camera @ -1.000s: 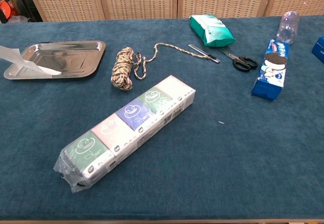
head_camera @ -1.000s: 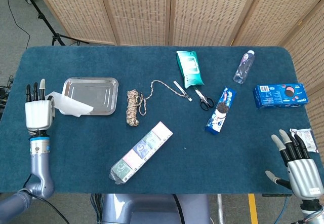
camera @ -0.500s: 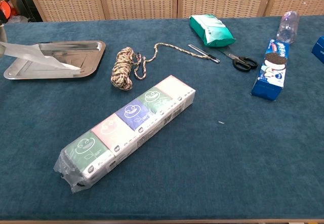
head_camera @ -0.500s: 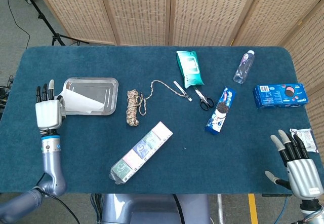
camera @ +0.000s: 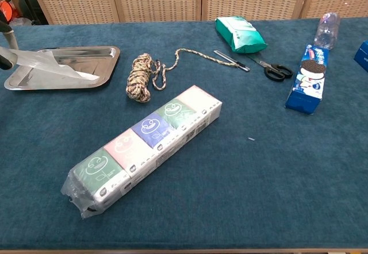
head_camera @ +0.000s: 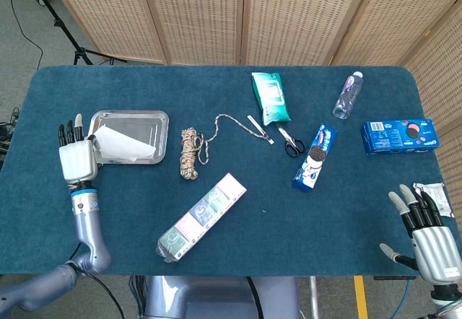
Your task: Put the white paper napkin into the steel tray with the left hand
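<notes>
The steel tray (head_camera: 150,120) (camera: 92,54) lies at the left of the blue table. A white paper napkin (head_camera: 123,144) (camera: 54,69) hangs over most of the tray, its free end drooping onto the tray floor. My left hand (head_camera: 76,156) is just left of the tray and pinches the napkin's near corner; in the chest view only its fingertips (camera: 6,35) show at the frame edge. My right hand (head_camera: 427,232) hovers at the table's front right corner, fingers spread, holding nothing.
A coiled rope (head_camera: 190,153) lies right of the tray. A long tissue multipack (head_camera: 202,216) sits at centre front. Further right are a green wipes pack (head_camera: 270,97), scissors (head_camera: 290,142), a cookie sleeve (head_camera: 315,156), a bottle (head_camera: 347,94) and a blue cookie box (head_camera: 399,135).
My left hand has moved right and toward the tray, carrying the napkin from over the tray's left half to over most of the tray. The right hand stays put.
</notes>
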You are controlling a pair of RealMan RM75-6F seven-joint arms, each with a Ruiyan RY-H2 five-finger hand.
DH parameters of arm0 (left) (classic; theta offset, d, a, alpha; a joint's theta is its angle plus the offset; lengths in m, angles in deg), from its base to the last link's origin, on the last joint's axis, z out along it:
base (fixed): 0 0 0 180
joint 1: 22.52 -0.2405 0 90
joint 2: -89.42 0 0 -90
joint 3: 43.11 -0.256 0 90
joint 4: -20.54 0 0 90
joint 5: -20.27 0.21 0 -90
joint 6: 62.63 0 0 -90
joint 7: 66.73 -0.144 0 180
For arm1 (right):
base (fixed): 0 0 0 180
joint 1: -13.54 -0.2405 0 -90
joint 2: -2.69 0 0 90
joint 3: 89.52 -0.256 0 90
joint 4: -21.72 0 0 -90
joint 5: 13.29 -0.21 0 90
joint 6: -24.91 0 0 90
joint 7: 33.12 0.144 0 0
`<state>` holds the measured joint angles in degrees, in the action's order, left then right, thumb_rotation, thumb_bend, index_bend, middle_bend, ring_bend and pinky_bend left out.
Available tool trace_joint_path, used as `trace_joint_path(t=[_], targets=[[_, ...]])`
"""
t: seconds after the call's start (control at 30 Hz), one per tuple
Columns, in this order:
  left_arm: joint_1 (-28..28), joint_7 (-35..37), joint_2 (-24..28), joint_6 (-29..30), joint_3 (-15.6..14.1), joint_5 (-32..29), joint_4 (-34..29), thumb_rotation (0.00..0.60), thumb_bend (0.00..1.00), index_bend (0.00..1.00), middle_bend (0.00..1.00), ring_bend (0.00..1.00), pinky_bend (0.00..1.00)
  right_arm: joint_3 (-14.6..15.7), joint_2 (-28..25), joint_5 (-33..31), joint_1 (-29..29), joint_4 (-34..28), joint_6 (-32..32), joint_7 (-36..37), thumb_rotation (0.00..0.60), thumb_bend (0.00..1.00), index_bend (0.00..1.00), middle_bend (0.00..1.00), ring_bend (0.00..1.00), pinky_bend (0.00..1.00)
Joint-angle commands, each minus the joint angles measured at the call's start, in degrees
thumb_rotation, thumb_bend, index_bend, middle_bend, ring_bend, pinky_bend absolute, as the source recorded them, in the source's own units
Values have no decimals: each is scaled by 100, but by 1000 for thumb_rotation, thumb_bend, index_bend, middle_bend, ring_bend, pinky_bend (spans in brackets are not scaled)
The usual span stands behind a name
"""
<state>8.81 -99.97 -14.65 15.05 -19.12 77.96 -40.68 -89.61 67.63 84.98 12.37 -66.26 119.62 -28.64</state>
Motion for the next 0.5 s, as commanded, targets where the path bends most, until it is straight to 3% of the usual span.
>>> trace_joint_path(t=[0.03, 0.3, 0.5], targets=[[91, -79, -120, 8, 149, -196, 124, 600, 462, 863, 0, 0, 0, 5, -9, 0, -4, 4, -10, 20, 600, 0, 0, 0, 0, 0], [340, -78, -406, -88, 531, -695, 455, 600, 470, 865, 0, 0, 0, 40, -32, 40, -35, 15, -66, 74, 600, 0, 0, 0, 0, 0], [492, -121, -527, -74, 631, -845, 571, 600, 470, 865, 0, 0, 0, 47, -55, 31, -71, 18, -129, 124, 600, 0, 0, 0, 0, 0]])
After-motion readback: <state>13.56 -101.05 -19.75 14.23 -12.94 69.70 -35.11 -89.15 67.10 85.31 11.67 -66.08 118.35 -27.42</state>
